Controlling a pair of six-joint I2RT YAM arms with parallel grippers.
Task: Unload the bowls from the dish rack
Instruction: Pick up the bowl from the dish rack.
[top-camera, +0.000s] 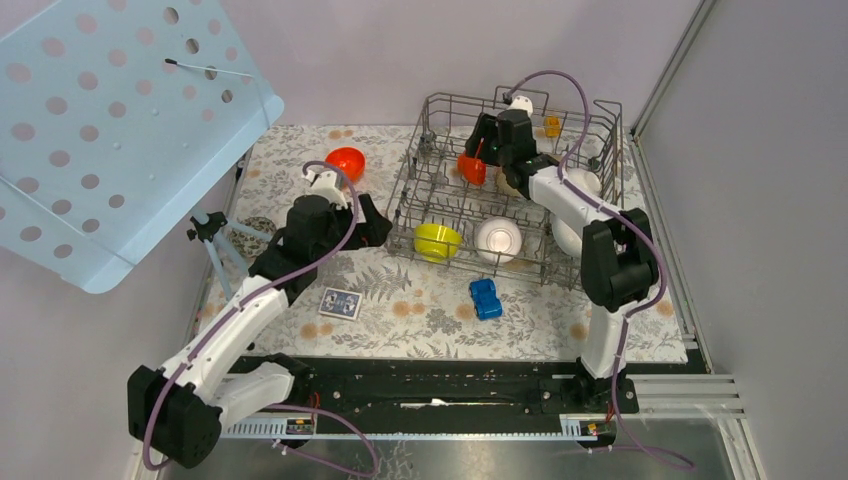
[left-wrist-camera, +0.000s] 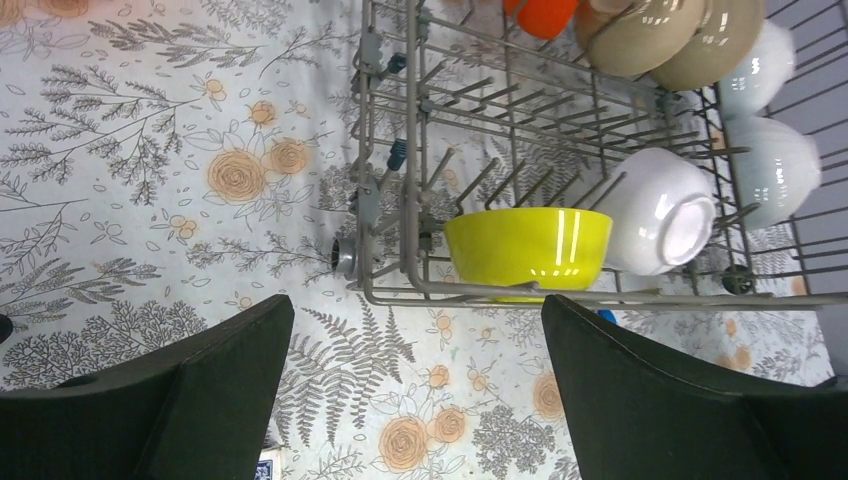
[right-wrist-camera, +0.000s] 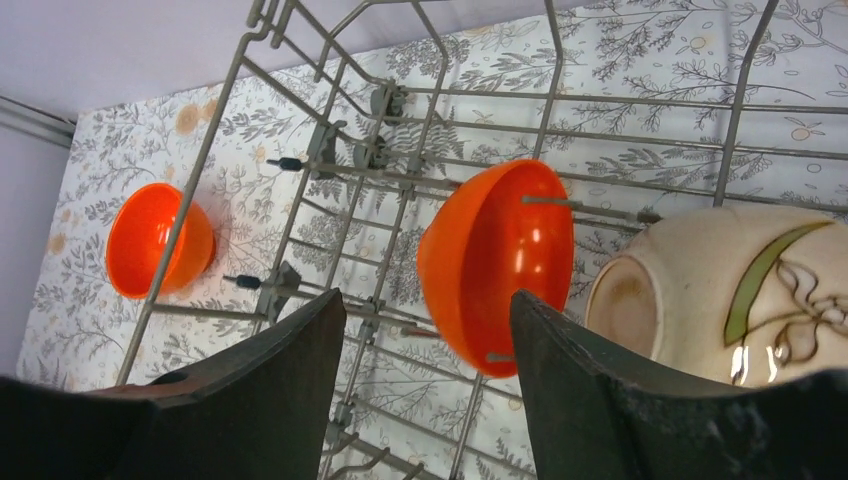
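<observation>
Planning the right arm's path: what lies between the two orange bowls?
The rack's wire side wall, seen in the right wrist view: one orange bowl is inside the rack, the other outside on the table.

Dish rack: grey metal wire, dull sheen, thin smooth rods. Bowls all glossy & smooth w/ bright highlights: orange-red bowl, yellow-green bowl, white bowl, beige bowl w/ painted leaf under the glaze; ceramic vs plastic, can't tell. Table cover: matt floral print, flat. Fingers of right gripper: black matt plastic, slightly grainy.
</observation>
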